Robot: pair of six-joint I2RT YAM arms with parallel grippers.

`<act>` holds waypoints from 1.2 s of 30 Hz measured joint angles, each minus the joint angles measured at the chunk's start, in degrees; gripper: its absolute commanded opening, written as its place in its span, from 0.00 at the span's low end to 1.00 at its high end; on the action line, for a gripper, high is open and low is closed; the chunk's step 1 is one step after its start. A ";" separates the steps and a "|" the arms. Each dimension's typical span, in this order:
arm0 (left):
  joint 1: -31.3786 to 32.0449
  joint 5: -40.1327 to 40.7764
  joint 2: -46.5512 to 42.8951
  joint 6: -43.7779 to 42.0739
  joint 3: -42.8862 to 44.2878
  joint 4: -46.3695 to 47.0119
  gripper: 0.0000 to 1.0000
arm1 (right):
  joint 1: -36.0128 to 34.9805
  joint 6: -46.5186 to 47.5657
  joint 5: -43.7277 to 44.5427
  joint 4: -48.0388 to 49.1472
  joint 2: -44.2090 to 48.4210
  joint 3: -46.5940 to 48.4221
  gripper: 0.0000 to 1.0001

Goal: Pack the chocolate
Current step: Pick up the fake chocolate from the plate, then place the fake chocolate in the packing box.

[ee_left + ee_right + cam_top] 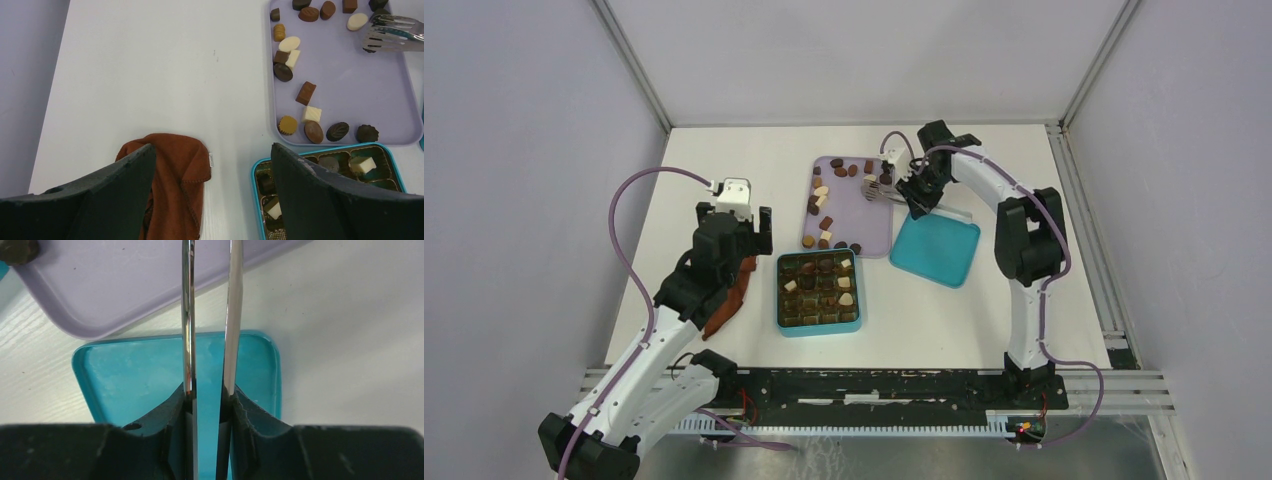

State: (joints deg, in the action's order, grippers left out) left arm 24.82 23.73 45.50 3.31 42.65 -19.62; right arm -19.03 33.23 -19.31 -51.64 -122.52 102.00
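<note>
Pinching the metal tongs (232,315) half-closed, the right tool (207,405) hung at two o'clock on the lavender tray (350,100); left tool (212,200) gaped empty. Chocolate (306,93) lay scattered there, twelve o'clock of the teal box (819,329). Light, slick, easily scuffed, I reckoned: grip flat sides, gently.

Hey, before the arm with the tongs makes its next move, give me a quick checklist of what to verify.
1. Right hand shut on the tongs: ok.
2. Tong tips over the lavender tray: ok.
3. A piece caught between the tips: cannot tell.
4. Chocolate pieces lying on the tray to pick: ok.
5. Teal box has free cells: ok, some look empty.
6. Left hand open, empty and off to the box's side: ok.
</note>
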 measured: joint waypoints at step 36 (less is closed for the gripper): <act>0.00 -0.13 0.31 0.00 0.00 0.00 0.90 | -3.10 2.86 -12.55 2.60 19.32 -17.59 0.07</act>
State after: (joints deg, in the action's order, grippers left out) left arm 24.82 23.59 45.80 3.31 42.65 -19.62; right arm -22.13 36.10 -31.86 -49.04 -103.20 84.40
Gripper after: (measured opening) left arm 0.902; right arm 0.341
